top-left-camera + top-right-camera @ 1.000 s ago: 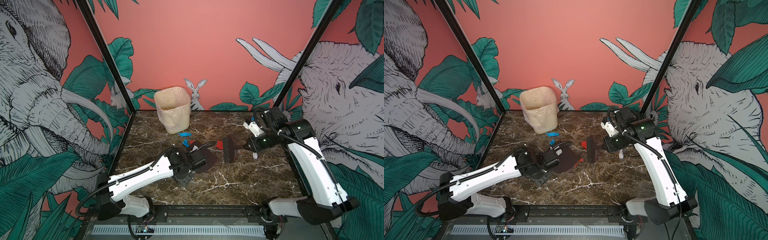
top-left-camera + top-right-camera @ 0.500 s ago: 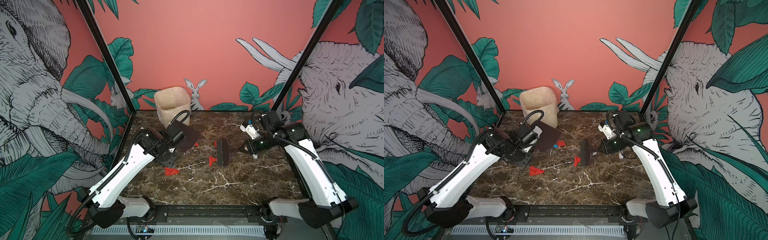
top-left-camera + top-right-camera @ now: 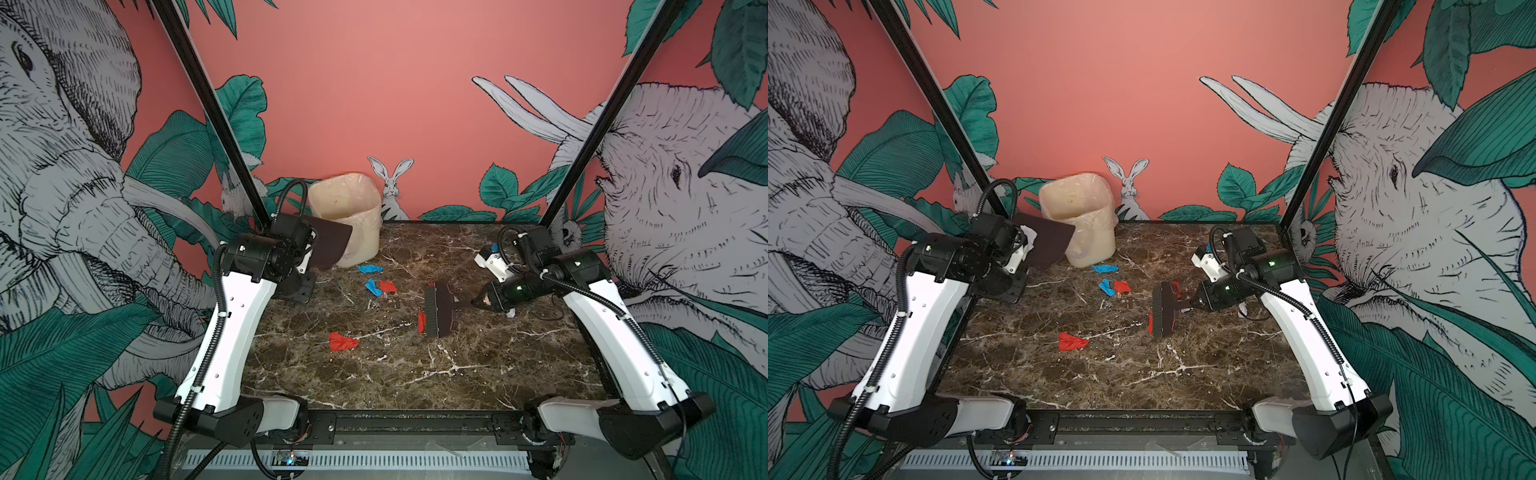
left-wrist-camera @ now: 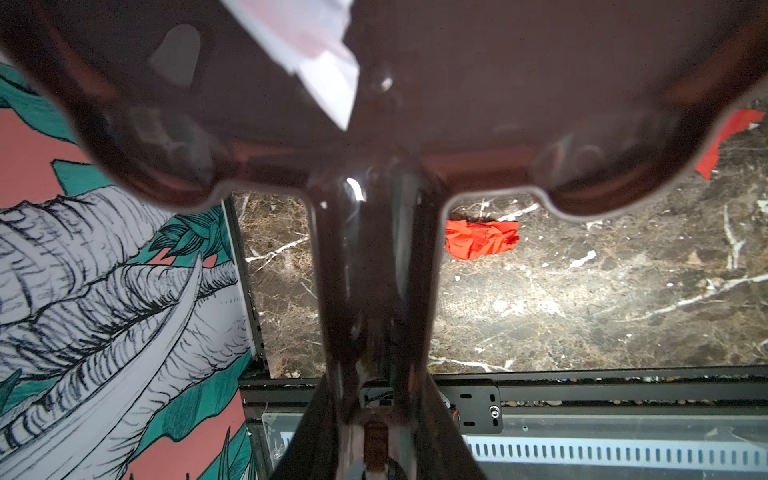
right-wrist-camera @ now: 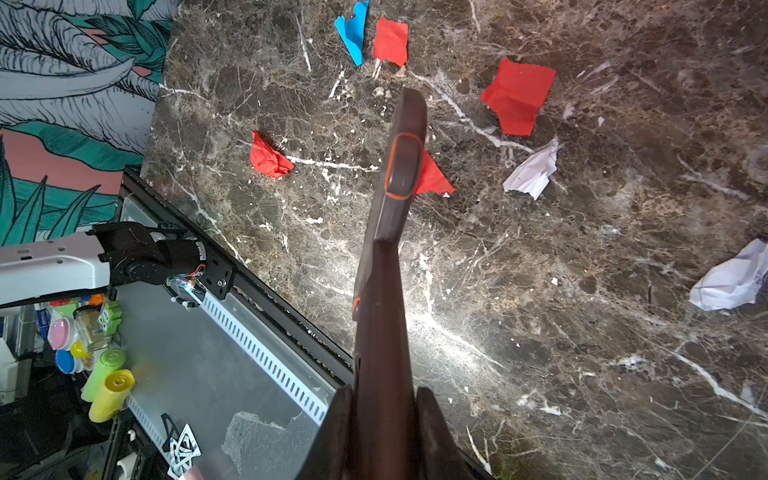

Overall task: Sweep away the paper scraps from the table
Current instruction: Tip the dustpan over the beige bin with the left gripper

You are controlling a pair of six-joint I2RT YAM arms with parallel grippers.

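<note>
My left gripper (image 4: pixel 376 415) is shut on the handle of a dark brown dustpan (image 3: pixel 330 245), held up against the left side of the cream bin (image 3: pixel 353 216). A white scrap (image 4: pixel 328 75) lies in the pan. My right gripper (image 5: pixel 386 415) is shut on the handle of a brush (image 3: pixel 438 309) standing mid-table with a red scrap (image 3: pixel 421 322) at its bristles. On the table (image 3: pixel 415 374) lie a crumpled red scrap (image 3: pixel 341 341), two blue scraps (image 3: pixel 369 269) and a flat red one (image 3: pixel 387 286). More white scraps (image 5: pixel 532 170) show in the right wrist view.
The bin stands at the table's back left corner, against the pink wall. A black frame (image 3: pixel 415 417) edges the front of the table, with both arm bases mounted on it. Black posts rise at the back corners.
The left arm has lifted the dustpan off the middle of the table and carried it back and up to the bin. Red scraps stayed on the table. The brush shifted slightly forward.
</note>
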